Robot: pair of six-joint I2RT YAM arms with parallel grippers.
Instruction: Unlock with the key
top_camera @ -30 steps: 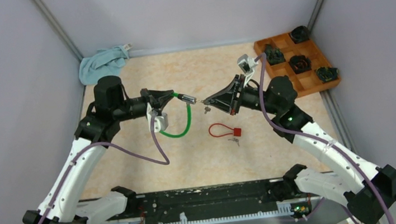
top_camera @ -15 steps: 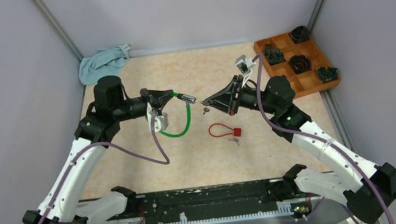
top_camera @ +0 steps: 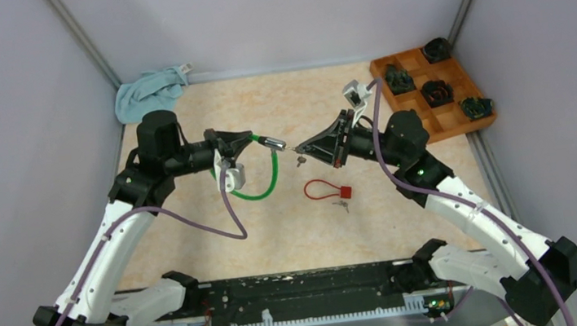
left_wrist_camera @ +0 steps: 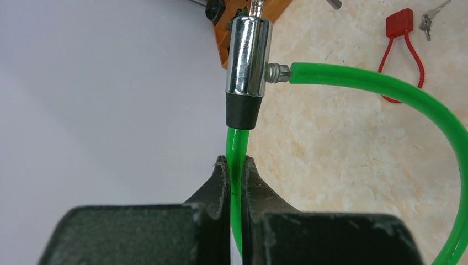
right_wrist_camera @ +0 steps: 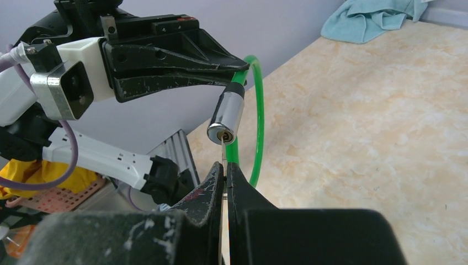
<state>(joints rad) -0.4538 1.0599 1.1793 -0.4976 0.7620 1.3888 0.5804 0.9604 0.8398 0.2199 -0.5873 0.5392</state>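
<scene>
Both arms are reaching in toward the middle of the desk (top_camera: 310, 234), forearms roughly level and pointed at each other nose to nose. The left end effector (top_camera: 252, 137) is clamped shut on the green cable lock (top_camera: 271, 183), pinching the cable just behind the chrome cylinder (top_camera: 273, 142). The cylinder is held up off the desk and the rest of the loop hangs down below. The left wrist view shows it well: the fingers (left_wrist_camera: 221, 176) are squeezed on the green cable, with the cylinder sticking out right past them.

The right end effector (top_camera: 304, 146) is closed on the key (right_wrist_camera: 223, 150), fingers pressed together on it. In the right wrist view the blade points straight up at the keyhole end of the cylinder, with its tip right at the hole. I can't tell how far in it is. A second little key dangles under the right tip in the top view.

Compared with a second ago, hardly anything has changed. The right arm has sunk a hair, and the left arm and the green loop haven't budged.

Also on the desk are a red cable lock (top_camera: 323, 189) with its keys (top_camera: 345, 204) lying near the middle, a blue cloth (top_camera: 148, 93) in the far left corner, and a wooden tray (top_camera: 458, 120) far right.
</scene>
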